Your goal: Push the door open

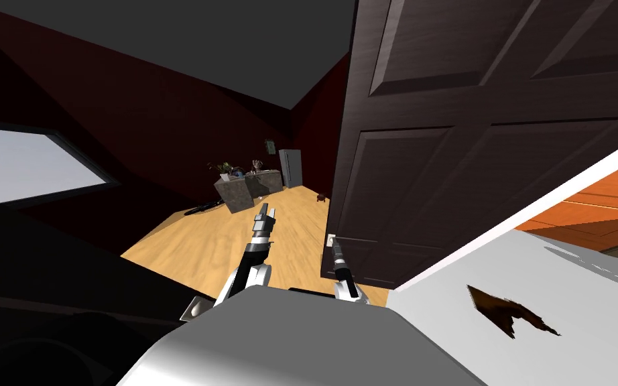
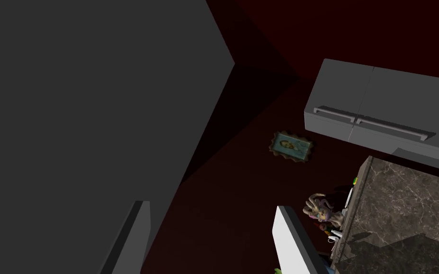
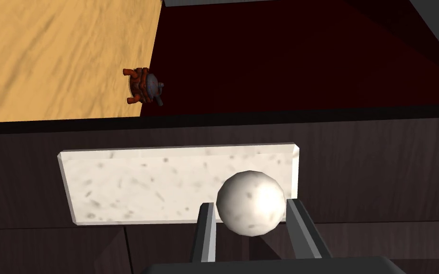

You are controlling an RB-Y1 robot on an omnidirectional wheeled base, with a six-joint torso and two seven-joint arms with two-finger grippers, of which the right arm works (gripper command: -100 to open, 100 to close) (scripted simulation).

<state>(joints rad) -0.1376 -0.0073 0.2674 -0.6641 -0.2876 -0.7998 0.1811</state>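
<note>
One dark brown panelled door (image 1: 475, 154) stands ajar at the robot's right. Its single round white knob (image 3: 251, 202) sits on one pale speckled plate (image 3: 156, 183) near the door's free edge. The right tool (image 3: 251, 205) clamps its two fingers (image 3: 206, 233) on the knob's sides. The left tool (image 2: 210, 208), its two fingers (image 2: 292, 242) spread and holding nothing, hangs over the wooden floor (image 1: 220, 241) beside the door. Beyond are one marbled counter (image 2: 404, 204), one grey fridge (image 2: 385, 109) and one framed picture (image 2: 291, 146) on the dark red wall (image 2: 261, 28). One small reddish round object (image 3: 143, 86) lies on the floor at the wall's foot.
</note>
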